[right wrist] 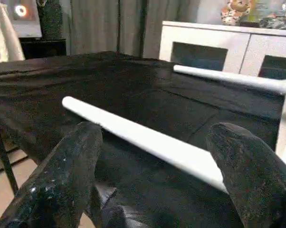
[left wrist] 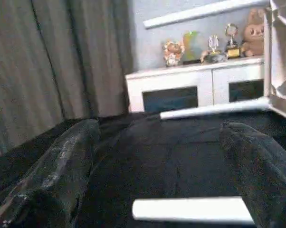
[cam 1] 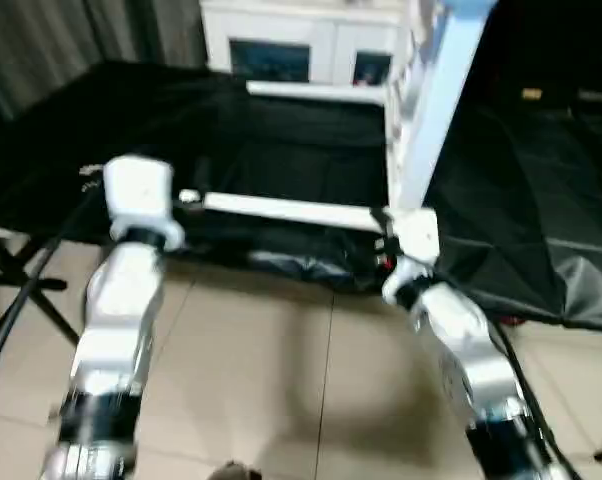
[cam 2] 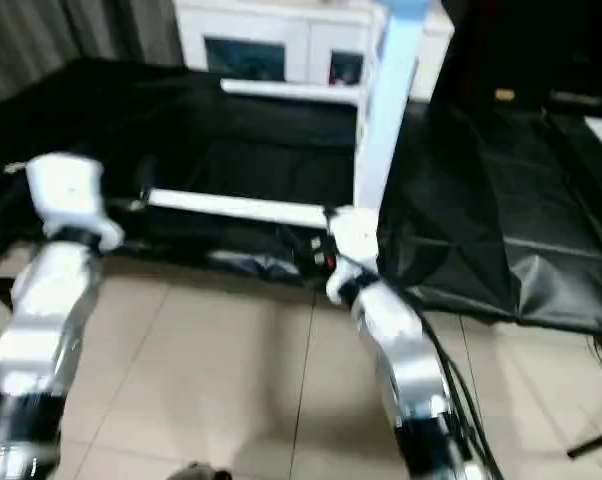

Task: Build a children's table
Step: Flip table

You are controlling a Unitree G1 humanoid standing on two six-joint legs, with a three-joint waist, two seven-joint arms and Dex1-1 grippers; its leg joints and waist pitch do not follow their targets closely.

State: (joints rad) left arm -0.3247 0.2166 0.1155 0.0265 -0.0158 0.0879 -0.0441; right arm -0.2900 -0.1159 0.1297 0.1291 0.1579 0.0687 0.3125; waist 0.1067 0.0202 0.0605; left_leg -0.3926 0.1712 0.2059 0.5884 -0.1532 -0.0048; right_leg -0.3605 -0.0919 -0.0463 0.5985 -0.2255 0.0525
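The children's table top [cam 1: 436, 95] stands on its edge on the black-draped work surface [cam 1: 281, 150]. At least three white legs stick out of it sideways towards my left. The near leg [cam 1: 281, 209] runs along the front edge, and another lies behind it. My left gripper [left wrist: 159, 130] is open at the near leg's free end [left wrist: 190, 209], which lies low between its fingers. My right gripper [right wrist: 155, 130] is open too, its fingers [right wrist: 71, 166] either side of the near leg [right wrist: 147, 140], close to the table top.
A white cabinet [cam 1: 301, 45] with dark glass doors stands behind the work surface, with toys and trophies [left wrist: 214, 40] on top. Grey curtains [left wrist: 48, 61] hang at the back left. A black stand and cables [cam 1: 16, 275] sit at the left over the tiled floor [cam 1: 281, 380].
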